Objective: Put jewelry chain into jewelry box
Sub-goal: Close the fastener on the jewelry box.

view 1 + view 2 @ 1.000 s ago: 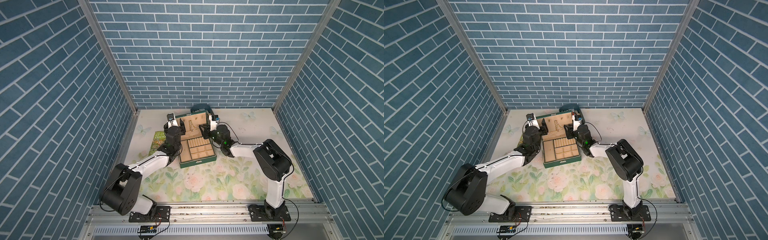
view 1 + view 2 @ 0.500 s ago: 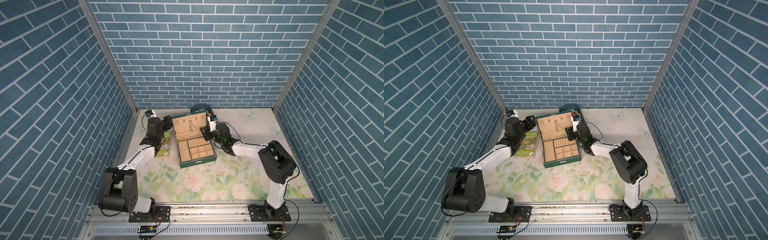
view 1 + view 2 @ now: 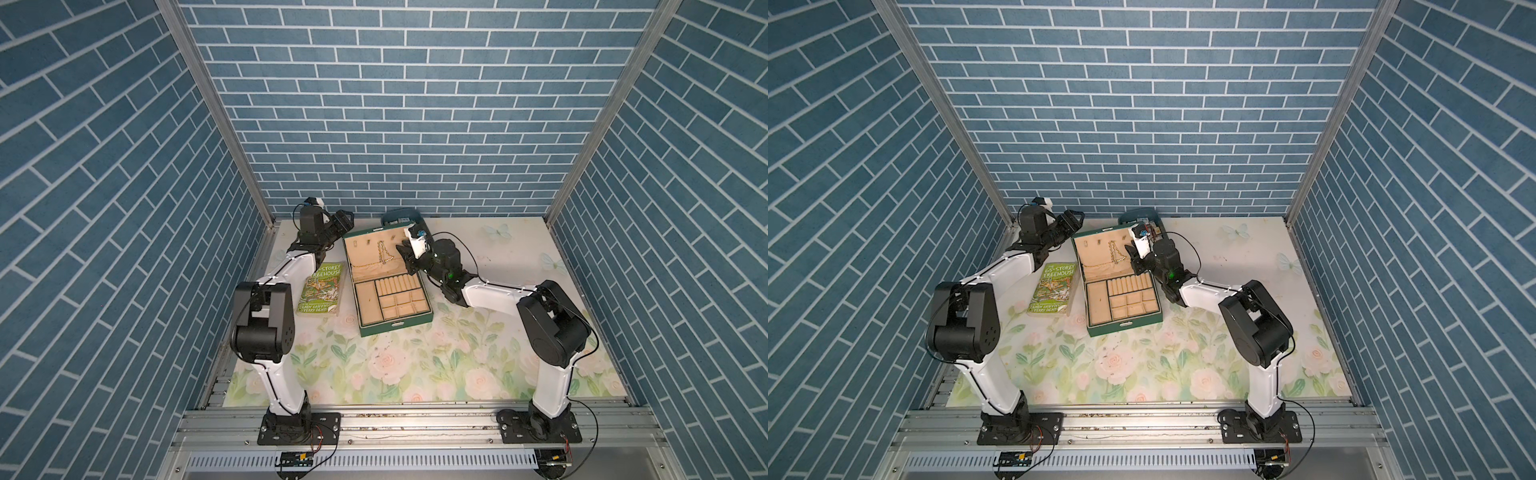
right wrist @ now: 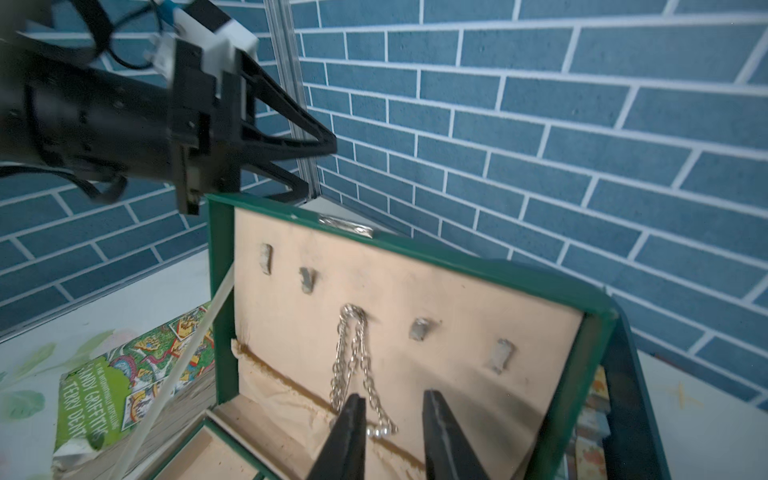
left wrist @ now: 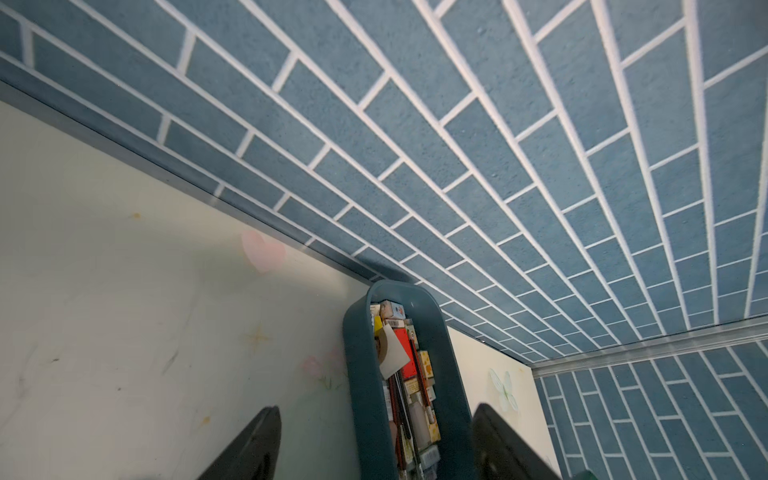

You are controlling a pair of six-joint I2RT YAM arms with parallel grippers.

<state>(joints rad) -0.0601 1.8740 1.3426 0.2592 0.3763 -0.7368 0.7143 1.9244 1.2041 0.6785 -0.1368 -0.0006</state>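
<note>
Book [image 3: 1054,289], left of box [image 3: 1125,328]: "65-STOREY TREEHOUSE" is read at the far end of the cover in a top view. "ANDY GRIFFITHS" and "TERRY DENT", last letters cut off, are printed on the green band at the near end. The author names are also read in the right wrist view. Marks on the plate [image 3: 377,228] at the box lid's far edge are too small to be read. Labels inside the tub [image 5: 359,374] are blurred.

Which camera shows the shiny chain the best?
The right wrist view: the chain hangs close up inside the jewelry box lid, links clear. In both top views the chain is a tiny gold line. The left wrist view doesn't show it.
</note>
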